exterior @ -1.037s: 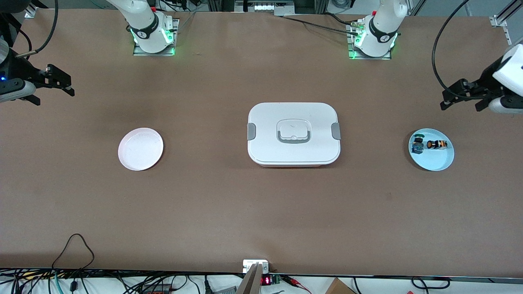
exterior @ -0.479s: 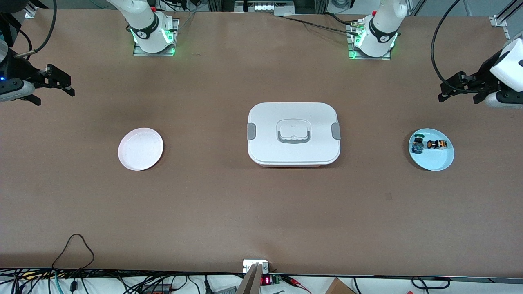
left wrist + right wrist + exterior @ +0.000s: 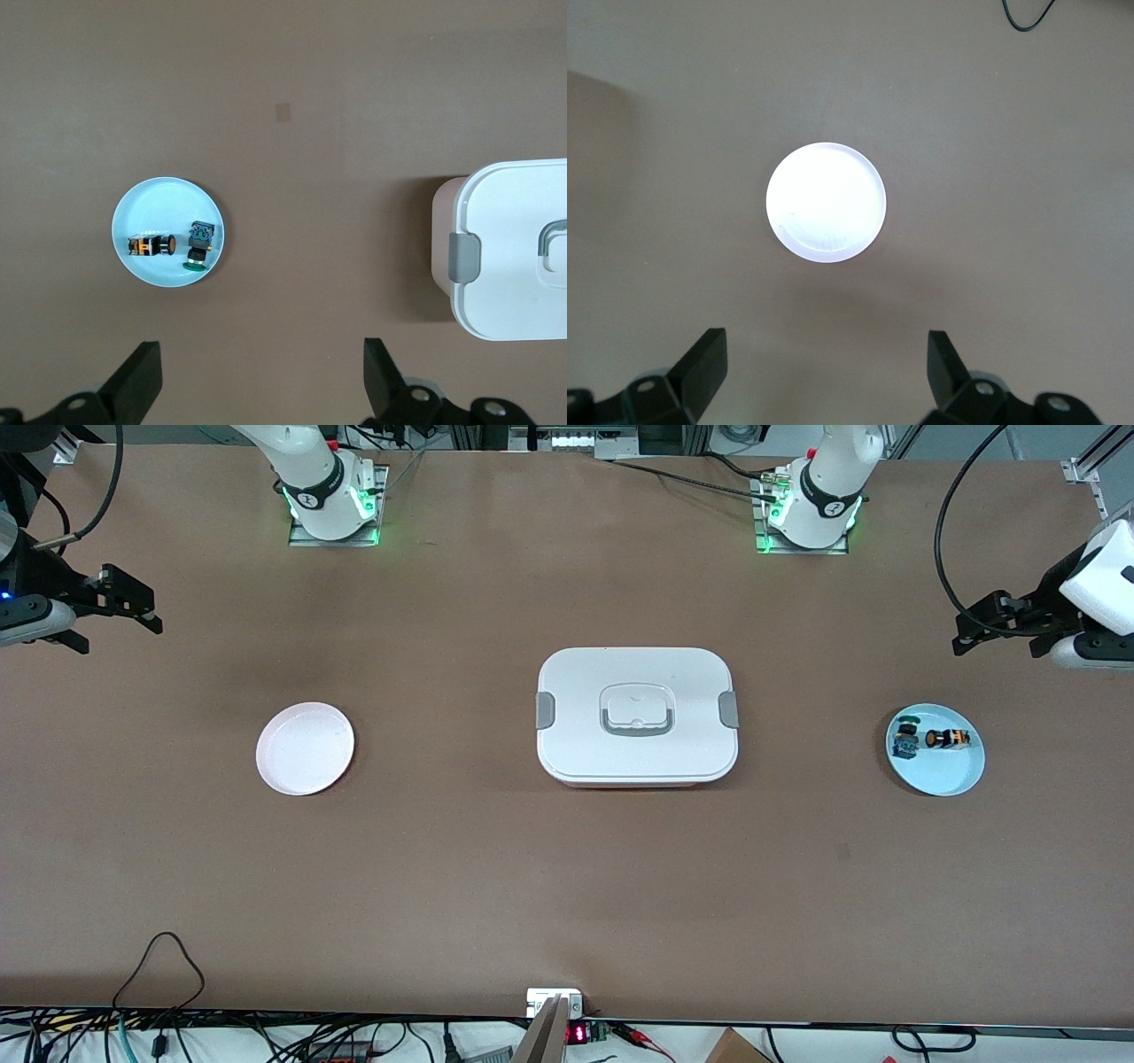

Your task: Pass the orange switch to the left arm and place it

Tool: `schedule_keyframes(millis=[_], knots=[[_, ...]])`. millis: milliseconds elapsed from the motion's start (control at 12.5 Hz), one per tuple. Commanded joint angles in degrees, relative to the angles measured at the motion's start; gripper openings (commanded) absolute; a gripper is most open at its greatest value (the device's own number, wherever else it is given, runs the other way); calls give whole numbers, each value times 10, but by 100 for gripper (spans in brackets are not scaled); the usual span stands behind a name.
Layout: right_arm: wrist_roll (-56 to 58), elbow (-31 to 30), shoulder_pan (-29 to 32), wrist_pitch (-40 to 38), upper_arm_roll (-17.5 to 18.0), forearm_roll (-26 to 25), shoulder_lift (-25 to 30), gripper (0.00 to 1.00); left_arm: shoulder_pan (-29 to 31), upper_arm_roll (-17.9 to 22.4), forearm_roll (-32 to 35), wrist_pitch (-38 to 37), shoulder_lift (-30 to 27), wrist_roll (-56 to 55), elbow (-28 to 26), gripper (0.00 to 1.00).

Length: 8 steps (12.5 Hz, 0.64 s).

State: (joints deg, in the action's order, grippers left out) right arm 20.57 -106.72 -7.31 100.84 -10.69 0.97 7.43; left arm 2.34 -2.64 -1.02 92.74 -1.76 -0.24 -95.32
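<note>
The orange switch [image 3: 946,738] lies on its side on a light blue plate [image 3: 943,775] at the left arm's end of the table, beside a green-capped switch [image 3: 904,740]. The left wrist view shows the orange switch [image 3: 152,244] and the blue plate [image 3: 159,208] too. The white box [image 3: 636,716] stands closed at the table's middle. My left gripper [image 3: 974,633] is open and empty, up over bare table beside the blue plate; its own view [image 3: 263,372] shows the same. My right gripper [image 3: 133,607] is open and empty over the right arm's end of the table, also seen in its own view [image 3: 827,359].
An empty white plate [image 3: 305,747] lies toward the right arm's end, also in the right wrist view [image 3: 825,202]. The box's edge with a grey clip shows in the left wrist view [image 3: 514,248]. Cables run along the table's near edge.
My left gripper has shifted slightly over the table by the blue plate. The right arm, the switches and the box have not moved.
</note>
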Motion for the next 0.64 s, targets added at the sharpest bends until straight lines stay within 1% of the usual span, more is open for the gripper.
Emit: schedule_keyframes(millis=[0,559], knots=[[5,8,0,-6,-1,10,-1,100,2,-5,10,-2,1,-13,11,100],[5,8,0,-6,-1,10,-1,100,5,-5,11,-16,-1,-6,12,100]])
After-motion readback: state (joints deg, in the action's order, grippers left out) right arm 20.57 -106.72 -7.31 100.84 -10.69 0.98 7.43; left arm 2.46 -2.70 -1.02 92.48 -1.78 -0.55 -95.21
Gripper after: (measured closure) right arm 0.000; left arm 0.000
